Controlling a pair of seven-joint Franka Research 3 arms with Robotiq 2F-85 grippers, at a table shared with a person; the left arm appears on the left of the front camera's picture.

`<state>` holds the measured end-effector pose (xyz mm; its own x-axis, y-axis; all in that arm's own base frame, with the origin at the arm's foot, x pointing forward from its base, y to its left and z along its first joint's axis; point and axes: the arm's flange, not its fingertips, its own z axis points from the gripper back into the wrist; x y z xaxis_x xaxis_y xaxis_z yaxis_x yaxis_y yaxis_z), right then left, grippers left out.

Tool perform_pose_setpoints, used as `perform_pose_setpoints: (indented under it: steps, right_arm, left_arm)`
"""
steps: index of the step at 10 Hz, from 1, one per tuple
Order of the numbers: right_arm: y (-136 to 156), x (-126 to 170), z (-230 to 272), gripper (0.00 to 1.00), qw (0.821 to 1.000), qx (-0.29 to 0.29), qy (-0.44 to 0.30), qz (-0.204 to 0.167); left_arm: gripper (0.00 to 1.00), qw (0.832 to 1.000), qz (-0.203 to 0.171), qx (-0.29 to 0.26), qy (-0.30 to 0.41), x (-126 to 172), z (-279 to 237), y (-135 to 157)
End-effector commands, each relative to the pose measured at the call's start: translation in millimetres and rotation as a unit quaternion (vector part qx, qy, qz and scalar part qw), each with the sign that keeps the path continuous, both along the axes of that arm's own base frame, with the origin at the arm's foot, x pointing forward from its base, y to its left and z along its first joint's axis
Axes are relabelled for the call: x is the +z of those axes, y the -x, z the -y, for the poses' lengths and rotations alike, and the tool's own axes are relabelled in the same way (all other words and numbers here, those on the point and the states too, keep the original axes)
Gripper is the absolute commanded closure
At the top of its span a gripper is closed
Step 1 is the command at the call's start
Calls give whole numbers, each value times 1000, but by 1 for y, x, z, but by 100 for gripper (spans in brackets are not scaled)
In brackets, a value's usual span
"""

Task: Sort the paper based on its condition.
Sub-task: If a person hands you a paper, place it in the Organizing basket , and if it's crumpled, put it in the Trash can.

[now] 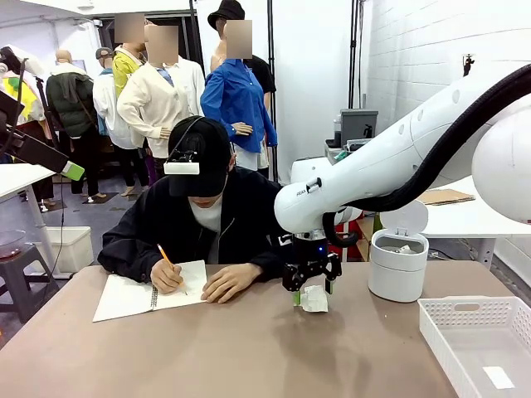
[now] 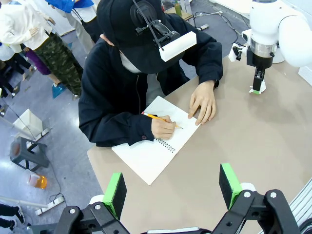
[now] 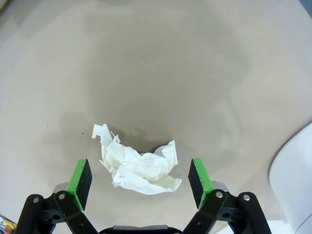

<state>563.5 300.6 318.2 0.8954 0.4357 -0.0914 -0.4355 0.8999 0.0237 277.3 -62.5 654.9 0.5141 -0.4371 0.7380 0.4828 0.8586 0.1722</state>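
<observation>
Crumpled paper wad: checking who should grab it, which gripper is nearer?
Right. The right gripper is at the wad, open fingers flanking it; the left gripper is raised high, well away from the notebook.

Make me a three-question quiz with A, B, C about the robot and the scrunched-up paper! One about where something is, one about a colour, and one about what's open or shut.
1. Where is the crumpled paper?
A) on the floor
B) on the table, between the pads of the robot's right hand
C) on a chair

2. What colour are those pads?
A) red
B) blue
C) green

3. How is the right hand?
A) open
B) shut on the paper
C) shut on a spoon

Answers:
1 B: the wad lies on the tan tabletop with a pad at each side.
2 C: both pads are bright green.
3 A: the pads stand wide apart, with a gap to the paper on both sides.
</observation>
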Motion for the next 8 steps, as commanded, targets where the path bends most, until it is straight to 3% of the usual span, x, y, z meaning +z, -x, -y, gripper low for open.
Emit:
perform_pose_setpoints:
  steps: [1,4,5,8]
  right_arm:
    - [2,2,-2,0,1000,2,0,-1]
    - [2,2,-2,0,1000,2,0,-1]
    - [1,0,-2,13,1000,2,0,0]
    - [0,0,-2,71,999,-32,-4,28]
  left_arm:
    - [0,1000,-4,-1,1,0,-1,1]
    - [0,1000,-4,-1,1,0,-1,1]
    - [0,1000,-4,-1,1,0,-1,1]
    - [0,1000,-4,-1,1,0,-1,1]
